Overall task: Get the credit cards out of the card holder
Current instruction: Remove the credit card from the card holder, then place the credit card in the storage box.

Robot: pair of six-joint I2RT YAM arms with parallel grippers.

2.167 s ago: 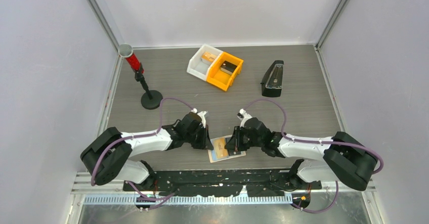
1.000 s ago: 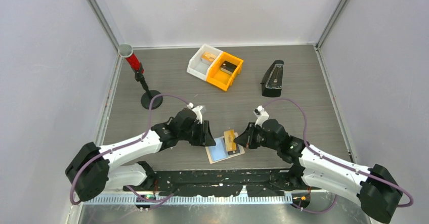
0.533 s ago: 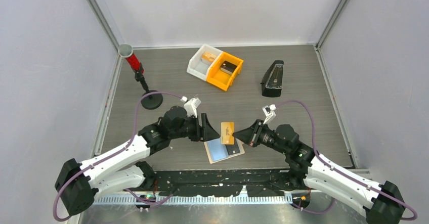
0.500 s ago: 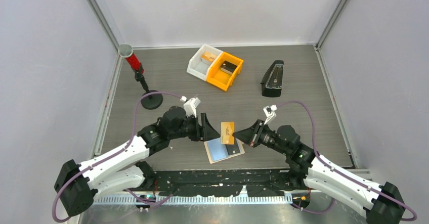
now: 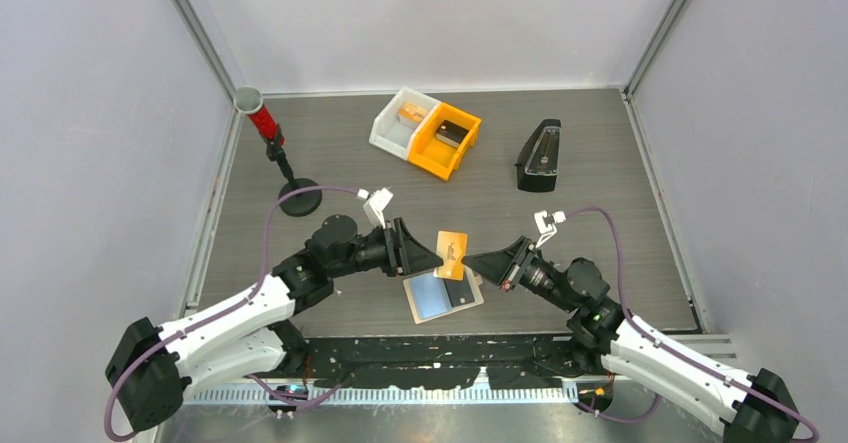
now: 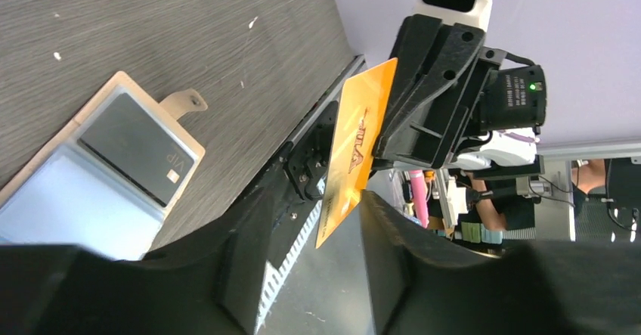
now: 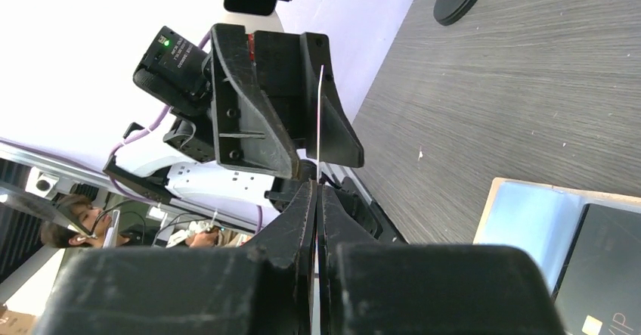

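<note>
The tan card holder (image 5: pixel 476 282) lies open on the table near the front edge, with a light blue lining (image 5: pixel 431 300) and a dark silvery-grey card (image 5: pixel 462 294) in it. My right gripper (image 5: pixel 477 262) is shut on the orange card (image 5: pixel 451 254) and holds it upright in the air above the holder. My left gripper (image 5: pixel 428 256) is open, and the card's free edge sits between its fingers. In the left wrist view the orange card (image 6: pixel 355 150) hangs between the jaws (image 6: pixel 306 267), with the holder (image 6: pixel 185 102) below. In the right wrist view the card (image 7: pixel 319 116) shows edge-on.
A white bin (image 5: pixel 400 121) and an orange bin (image 5: pixel 445 140) stand at the back middle. A black wedge-shaped case (image 5: pixel 540 156) is at the back right. A red cylinder on a black stand (image 5: pixel 299 197) is at the back left.
My right gripper has pulled the orange card off the holder and raised it. My left gripper has risen too and opened around the card's other edge.
</note>
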